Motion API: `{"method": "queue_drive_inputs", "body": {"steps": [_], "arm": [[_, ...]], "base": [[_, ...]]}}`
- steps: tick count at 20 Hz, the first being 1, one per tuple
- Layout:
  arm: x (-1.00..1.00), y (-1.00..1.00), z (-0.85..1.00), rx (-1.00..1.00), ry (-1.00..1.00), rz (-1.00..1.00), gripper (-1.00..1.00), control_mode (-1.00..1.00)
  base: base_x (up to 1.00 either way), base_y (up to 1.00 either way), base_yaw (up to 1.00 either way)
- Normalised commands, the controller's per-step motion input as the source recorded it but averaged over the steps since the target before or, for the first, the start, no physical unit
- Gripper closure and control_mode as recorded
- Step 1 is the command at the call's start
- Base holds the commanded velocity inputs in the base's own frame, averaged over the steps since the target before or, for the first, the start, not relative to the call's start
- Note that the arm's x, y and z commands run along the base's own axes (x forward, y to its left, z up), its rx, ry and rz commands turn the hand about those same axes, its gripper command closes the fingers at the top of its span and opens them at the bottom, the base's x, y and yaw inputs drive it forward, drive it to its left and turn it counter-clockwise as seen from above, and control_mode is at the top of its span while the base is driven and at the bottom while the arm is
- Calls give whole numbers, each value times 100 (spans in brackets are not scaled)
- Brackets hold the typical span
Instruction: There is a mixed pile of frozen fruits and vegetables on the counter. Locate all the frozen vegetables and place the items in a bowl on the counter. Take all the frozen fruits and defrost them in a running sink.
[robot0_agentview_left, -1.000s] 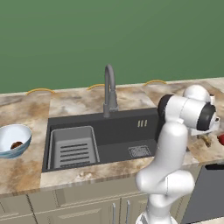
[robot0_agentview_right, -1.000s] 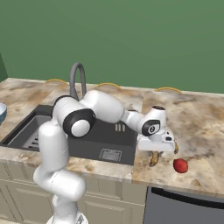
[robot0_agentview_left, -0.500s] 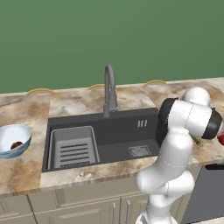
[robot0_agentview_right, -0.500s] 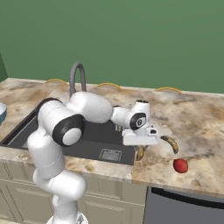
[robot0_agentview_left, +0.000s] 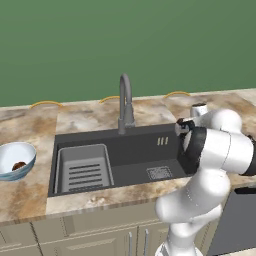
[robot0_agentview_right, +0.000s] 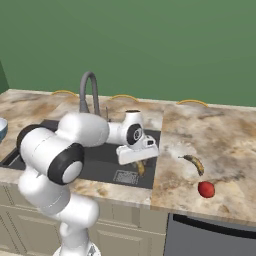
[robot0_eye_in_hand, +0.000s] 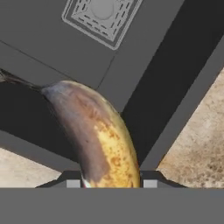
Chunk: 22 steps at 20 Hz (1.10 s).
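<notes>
Pincer (robot0_agentview_right: 140, 167): pinched on a banana (robot0_eye_in_hand: 97, 135), hanging over the right end of the sink (robot0_agentview_right: 102, 162) (fingertips barely visible at the bottom of the hand view).
Held banana: yellow with brown patches, stem end pointing away from the pincer, above the dark basin floor and near the square drain (robot0_eye_in_hand: 102, 14).
Second banana (robot0_agentview_right: 194, 163): lying flat on the counter (robot0_agentview_right: 220, 145), to the right of the pincer, apart from it.
Red piece (robot0_agentview_right: 206, 189): on the counter just in front of that second banana, further right of the pincer.
Bowl (robot0_agentview_left: 16, 160): pale blue, far left of the pincer beyond the sink, with the brown lump (robot0_agentview_left: 19, 165) inside.
Sink details: dark grey, slotted rack (robot0_agentview_left: 83, 167) at the end away from the pincer, arched faucet (robot0_agentview_left: 125, 102) behind the basin.
Surface: beige and brown marbled stone over tan cabinets (robot0_agentview_left: 75, 235).
Room: plain green wall (robot0_agentview_right: 150, 45) behind the counter; dark appliance front (robot0_agentview_right: 215, 237) below the counter right of the pincer.
</notes>
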Motion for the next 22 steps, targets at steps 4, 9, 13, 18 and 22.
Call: {"method": "queue_drive_inputs", "body": {"steps": [4,9,13,18,22], "arm": [[9,81,-6,-8,0,24,100,-100],[33,51,-19,-2,10,25,100,-100],[91,13,-29,2,22,11,100,-100],[98,15,-37,6,1,7,100,-100],[78,22,-57,4,-1,13,100,-100]], "base": [[0,0,0],[0,0,0],[0,0,0],[0,0,0],[0,0,0]]}}
